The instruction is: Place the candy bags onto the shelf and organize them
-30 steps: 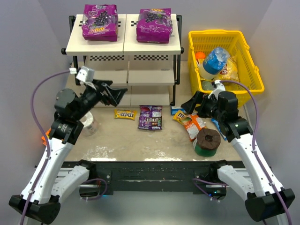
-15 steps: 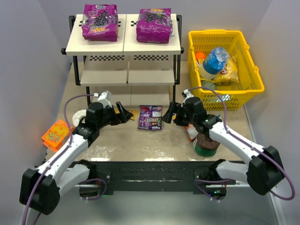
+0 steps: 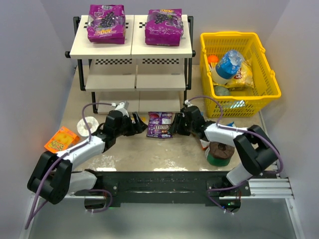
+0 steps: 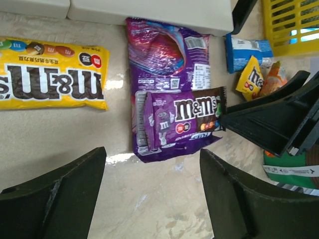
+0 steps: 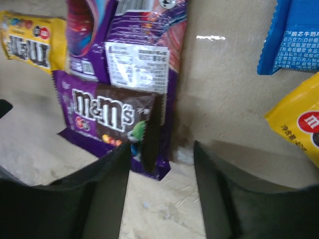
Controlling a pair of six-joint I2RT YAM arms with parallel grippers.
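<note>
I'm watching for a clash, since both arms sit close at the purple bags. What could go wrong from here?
The left gripper and right gripper face each other across the same bags, so they could collide. The small dark packet lies on the bigger purple bag; a pinch may drag both or slide one away.

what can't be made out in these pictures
- Top view: the left gripper hides the yellow bag; the left wrist view cuts off its left end.
- Right wrist view: the blue packet runs off the frame edge.
- Top view: on the shelf, the top board hides the back of the lower tiers.
</note>
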